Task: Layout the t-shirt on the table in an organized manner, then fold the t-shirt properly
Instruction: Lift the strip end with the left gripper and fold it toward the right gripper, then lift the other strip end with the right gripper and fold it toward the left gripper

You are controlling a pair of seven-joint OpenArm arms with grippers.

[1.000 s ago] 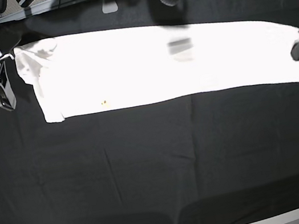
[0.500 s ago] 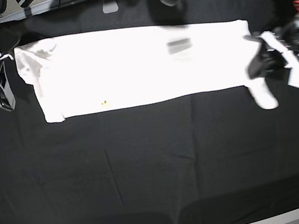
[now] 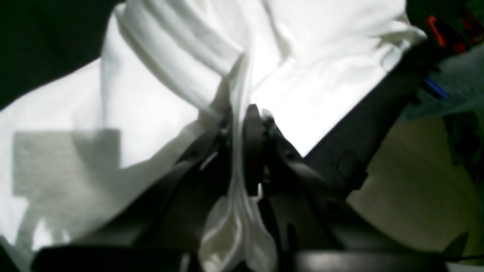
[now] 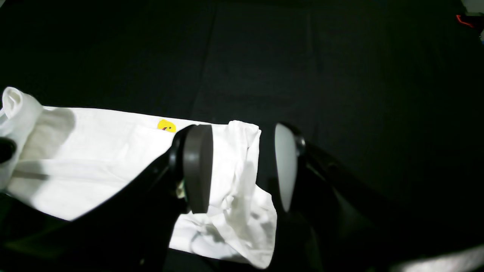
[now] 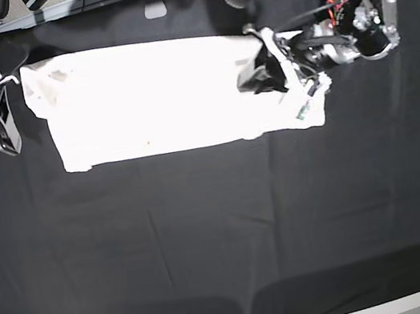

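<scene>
Two sets of jaws differ: the left gripper (image 3: 242, 151) is clamped on a bunched fold of the t-shirt (image 5: 158, 93), carrying it rightward over the shirt on the bench's (image 5: 225, 244) far side; the right gripper (image 4: 242, 166) gapes empty. Folding is underway; next, lay that end flat.

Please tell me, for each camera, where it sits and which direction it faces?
Base: high, facing down at black cloth-draped table; both arms visible.
Left wrist: behind left pincer, shut on white cotton t-shirt.
Right wrist: behind open right pincer, beside the shirt's end.
All three share the t-shirt.
</scene>
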